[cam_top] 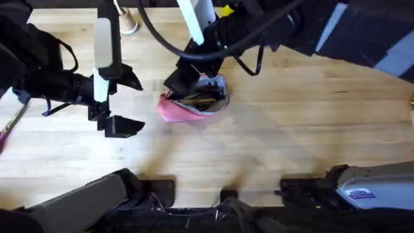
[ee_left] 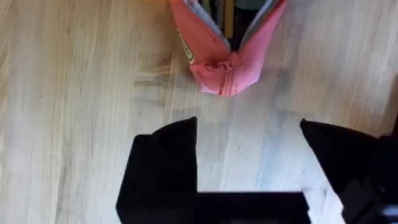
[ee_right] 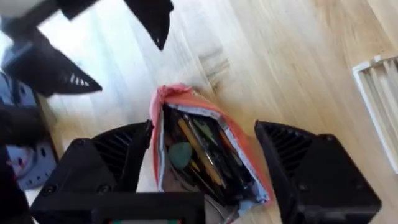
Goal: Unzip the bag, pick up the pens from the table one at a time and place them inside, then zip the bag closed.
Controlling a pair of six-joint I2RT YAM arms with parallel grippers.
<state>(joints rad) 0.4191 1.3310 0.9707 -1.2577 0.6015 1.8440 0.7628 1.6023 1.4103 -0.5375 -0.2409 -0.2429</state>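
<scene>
Seemingly, most of the filling has been done: in the overhead view the pink soft fabric pencil pouch (cam_top: 194, 103) is seen lying open toward the far middle of the light butcher-block wooden table (cam_top: 291, 129), with several thin pens (cam_top: 197, 99) already packed in its mouth, and no loose pen can be made out on the bare wood near it; whether the thin stick at the table's left edge is a pen cannot be told. The zipping is judged to be left. The black two-finger right gripper (cam_top: 184, 81) is poised over the pouch's far end, while the black left gripper (cam_top: 119, 103) is held apart toward the left side, its fingers spread and empty. In the left wrist view, the pouch's gathered pink end is shown pointing at the wide-open left gripper (ee_left: 249, 146), near but not touching, the grey lining splayed in a V. In the right wrist view, the right gripper (ee_right: 202, 152) is seen wide open, astride the gaping pouch, nothing clasped; inside, tan-yellow and dark pens are seen lying lengthwise against the grey lining.
</scene>
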